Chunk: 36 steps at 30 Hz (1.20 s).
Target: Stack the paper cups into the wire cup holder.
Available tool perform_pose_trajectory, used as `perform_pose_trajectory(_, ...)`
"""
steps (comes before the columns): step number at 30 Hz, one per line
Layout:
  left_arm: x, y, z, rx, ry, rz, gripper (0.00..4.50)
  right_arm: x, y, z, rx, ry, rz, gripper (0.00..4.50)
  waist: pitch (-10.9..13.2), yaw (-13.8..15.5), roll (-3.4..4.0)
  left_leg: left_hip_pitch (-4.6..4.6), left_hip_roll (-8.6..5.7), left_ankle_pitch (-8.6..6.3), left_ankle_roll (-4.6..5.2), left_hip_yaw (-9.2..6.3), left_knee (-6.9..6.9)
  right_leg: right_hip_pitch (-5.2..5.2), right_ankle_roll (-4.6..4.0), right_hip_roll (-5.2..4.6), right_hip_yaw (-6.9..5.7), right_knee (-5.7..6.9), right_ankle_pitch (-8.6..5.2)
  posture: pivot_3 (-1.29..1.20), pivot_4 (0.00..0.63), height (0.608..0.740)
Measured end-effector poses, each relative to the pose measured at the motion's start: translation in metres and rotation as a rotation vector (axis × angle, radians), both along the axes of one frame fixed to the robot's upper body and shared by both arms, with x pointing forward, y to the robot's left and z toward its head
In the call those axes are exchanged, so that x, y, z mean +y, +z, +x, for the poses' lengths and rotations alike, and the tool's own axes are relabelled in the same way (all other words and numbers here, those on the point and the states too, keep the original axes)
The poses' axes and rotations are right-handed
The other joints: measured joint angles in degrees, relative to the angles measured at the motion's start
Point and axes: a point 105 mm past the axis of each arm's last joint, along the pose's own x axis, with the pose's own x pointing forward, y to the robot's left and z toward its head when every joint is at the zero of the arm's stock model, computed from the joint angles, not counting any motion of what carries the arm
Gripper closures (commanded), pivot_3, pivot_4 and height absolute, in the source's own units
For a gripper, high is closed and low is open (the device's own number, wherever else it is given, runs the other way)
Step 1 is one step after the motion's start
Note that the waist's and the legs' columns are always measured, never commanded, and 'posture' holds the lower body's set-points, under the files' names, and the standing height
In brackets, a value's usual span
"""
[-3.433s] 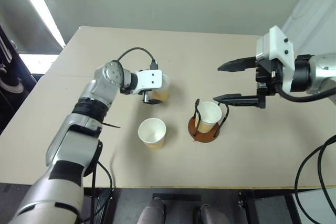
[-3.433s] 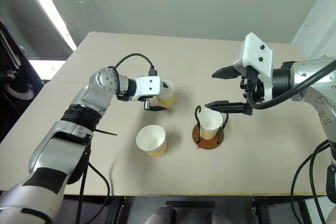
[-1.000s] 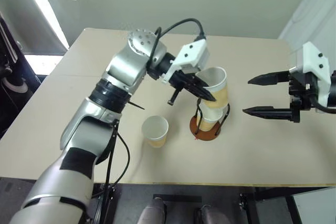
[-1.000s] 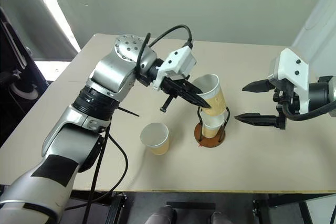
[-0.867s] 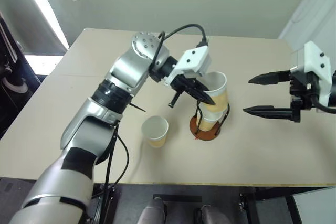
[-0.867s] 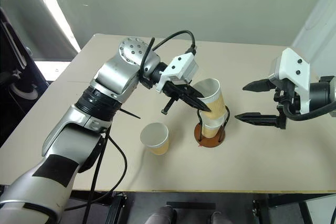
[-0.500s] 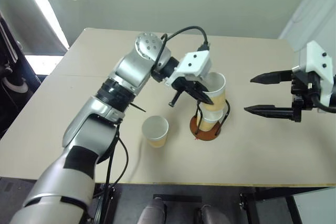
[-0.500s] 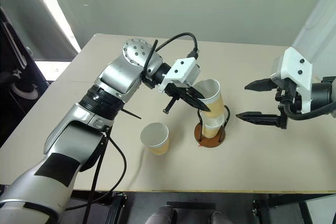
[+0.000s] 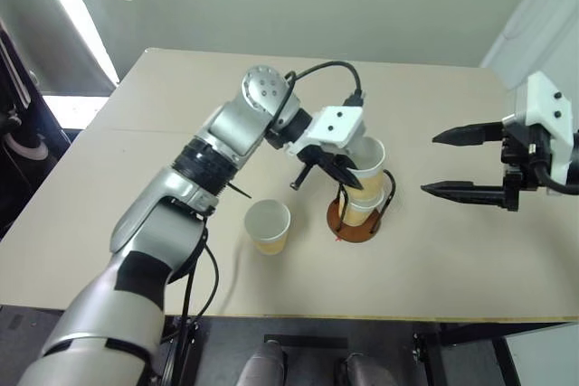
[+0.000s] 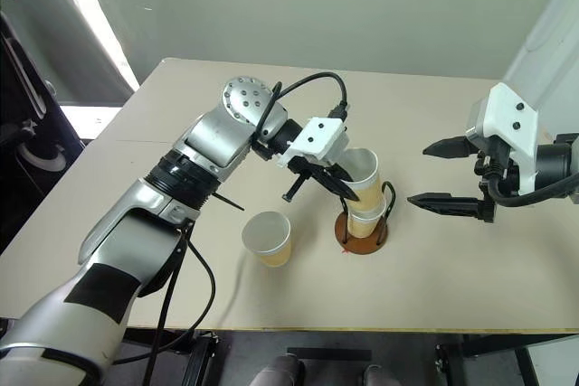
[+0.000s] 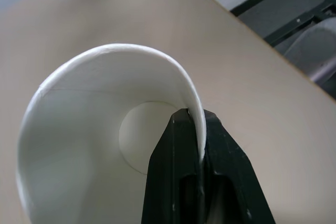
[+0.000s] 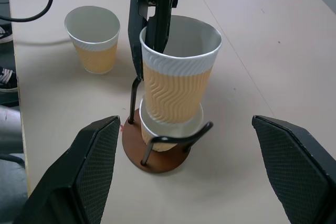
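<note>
My left gripper [image 9: 348, 174] is shut on the rim of a tan paper cup [image 9: 368, 164], one finger inside it and one outside [image 11: 181, 156]. That cup stands upright, its bottom sunk into a second paper cup [image 12: 169, 129] that sits in the wire cup holder [image 9: 353, 226]. The holder has a reddish-brown disc base [image 12: 157, 153] and black wire loops. A third paper cup [image 9: 268, 225] stands upright on the table to the left of the holder. To the right of the holder my right gripper [image 9: 430, 164] is open, holding nothing and clear of the cups.
The beige table [image 9: 434, 259] has bare surface around the holder and toward the back. A black cable [image 9: 321, 70] arcs over my left wrist. The table's front edge lies close below the loose cup.
My left gripper has come down and slightly forward with its cup, lowering it between the wire loops into the cup in the holder. My right gripper has kept still.
</note>
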Motion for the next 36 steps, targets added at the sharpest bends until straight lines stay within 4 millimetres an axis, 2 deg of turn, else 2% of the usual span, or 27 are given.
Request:
perform_pose_trajectory(10, -0.006, -0.003, 0.000, -0.041, -0.033, 0.019, 4.46, -0.005, -0.001, -0.001, 0.009, -0.021, -0.026, 0.38, 0.00, 0.13, 0.00, -0.02, -0.01, -0.01, 0.01, 0.01, 0.00, 0.00, 0.02, 0.00, 0.01, 0.00, -0.01, 0.00, 0.150, 0.740)
perform_pose_trajectory(14, -0.008, -0.005, -0.001, -0.045, -0.045, 0.038, 3.49, -0.009, 0.001, -0.001, -0.004, -0.035, -0.025, 0.38, 0.00, 0.16, 0.00, -0.02, -0.01, -0.02, 0.02, 0.04, 0.00, -0.01, 0.03, 0.00, 0.04, 0.01, -0.01, 0.00, 0.150, 0.740)
perform_pose_trajectory(23, -0.010, -0.005, -0.003, -0.053, -0.060, 0.071, 0.25, -0.011, 0.002, -0.001, -0.007, -0.042, -0.031, 0.38, 0.00, 0.17, 0.00, -0.02, -0.01, -0.02, 0.03, 0.05, 0.00, -0.01, 0.05, 0.00, 0.06, 0.01, -0.02, 0.00, 0.150, 0.740)
perform_pose_trajectory(24, -0.009, -0.006, -0.003, -0.052, -0.060, 0.074, 0.06, -0.011, 0.002, -0.001, -0.008, -0.042, -0.032, 0.38, 0.00, 0.17, 0.00, -0.02, -0.01, -0.02, 0.03, 0.05, 0.00, -0.01, 0.05, 0.00, 0.06, 0.01, -0.02, 0.00, 0.150, 0.740)
perform_pose_trajectory(36, -0.011, -0.004, -0.007, -0.041, -0.084, 0.072, 0.06, -0.013, 0.004, 0.000, -0.017, -0.047, -0.034, 0.38, 0.00, 0.20, 0.00, -0.02, -0.02, -0.03, 0.05, 0.08, 0.00, -0.01, 0.08, 0.00, 0.10, 0.01, -0.03, 0.00, 0.150, 0.740)
